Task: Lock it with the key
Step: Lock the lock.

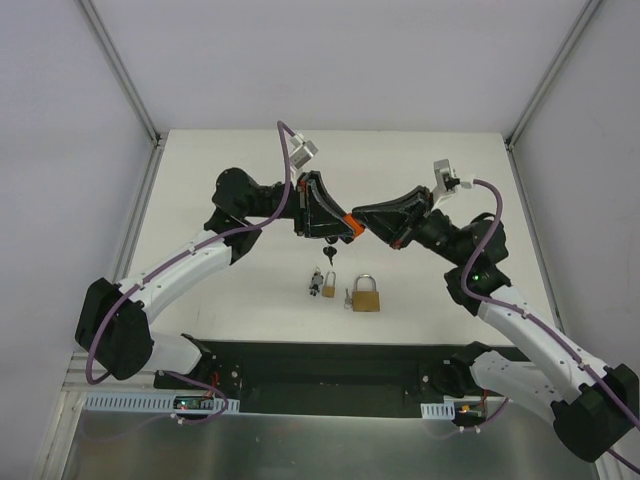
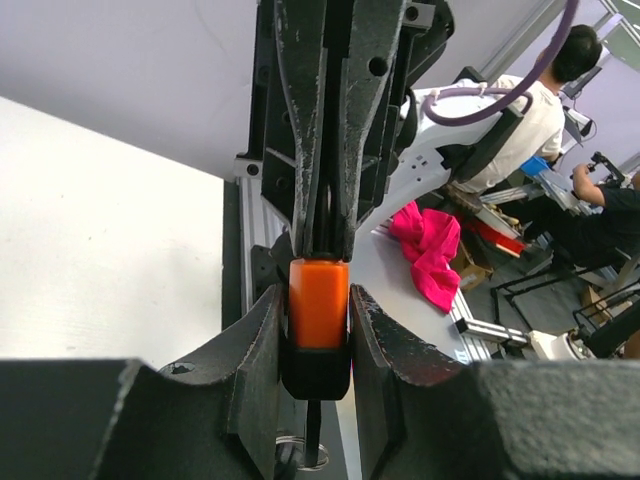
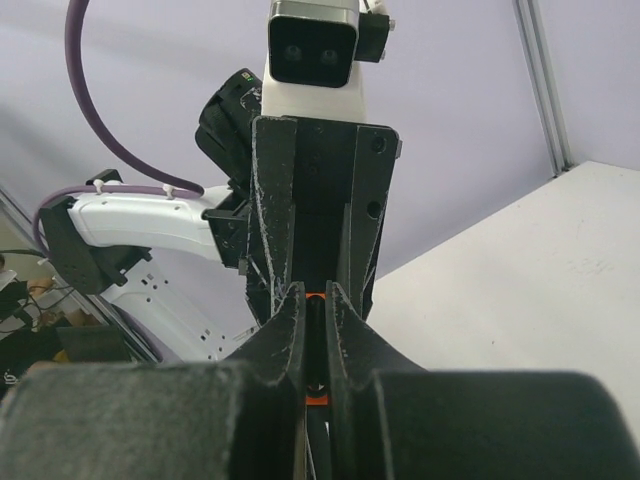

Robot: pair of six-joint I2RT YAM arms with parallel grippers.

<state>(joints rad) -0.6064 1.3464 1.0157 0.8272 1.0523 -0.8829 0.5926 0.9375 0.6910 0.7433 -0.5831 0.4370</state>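
Both grippers meet above the middle of the table. My left gripper [image 2: 318, 345] is shut on an orange-and-black lock [image 2: 318, 300], also visible from above as the lock [image 1: 350, 224]. My right gripper [image 3: 315, 330] comes from the opposite side. It is shut on a thin dark part at the lock's orange end, and orange shows between its fingers [image 3: 283, 330]. I cannot tell what that part is. A black key [image 1: 330, 255] dangles on a ring [image 2: 312, 458] under the lock.
On the table below the grippers lie a small padlock with keys [image 1: 322, 283] and a brass padlock [image 1: 366, 296]. The arms' black base plate [image 1: 330, 365] runs along the near edge. Frame posts stand at the table's far corners.
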